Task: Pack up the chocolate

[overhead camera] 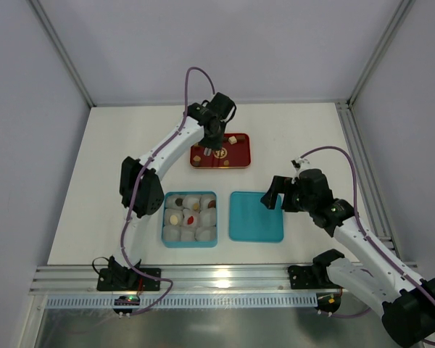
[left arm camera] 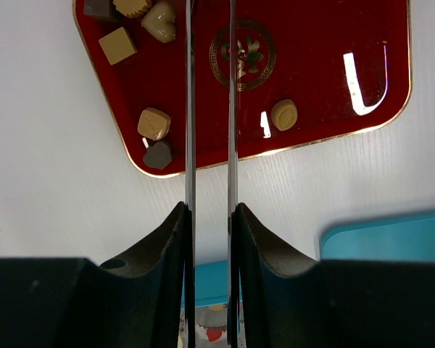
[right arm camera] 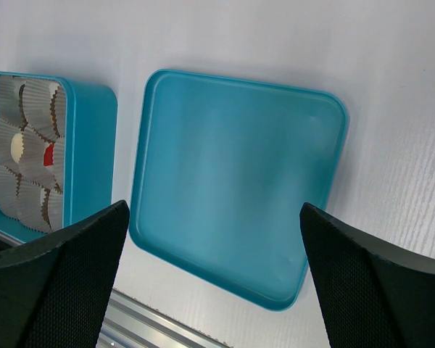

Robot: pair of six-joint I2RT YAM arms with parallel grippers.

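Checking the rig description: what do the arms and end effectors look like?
The left arm and right arm have white links, black joints and purple cables. The left end effector has two thin metal blades on black mounts; the right end effector has broad black textured fingers.

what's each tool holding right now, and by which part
Nothing: the left tool's narrow gap over the red tray is empty, and the right tool stands wide open near the teal lid.

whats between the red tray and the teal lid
Nothing but bare white table. The left wrist view shows an empty strip from the red tray to the corner of the teal lid, and the top external view shows the same.
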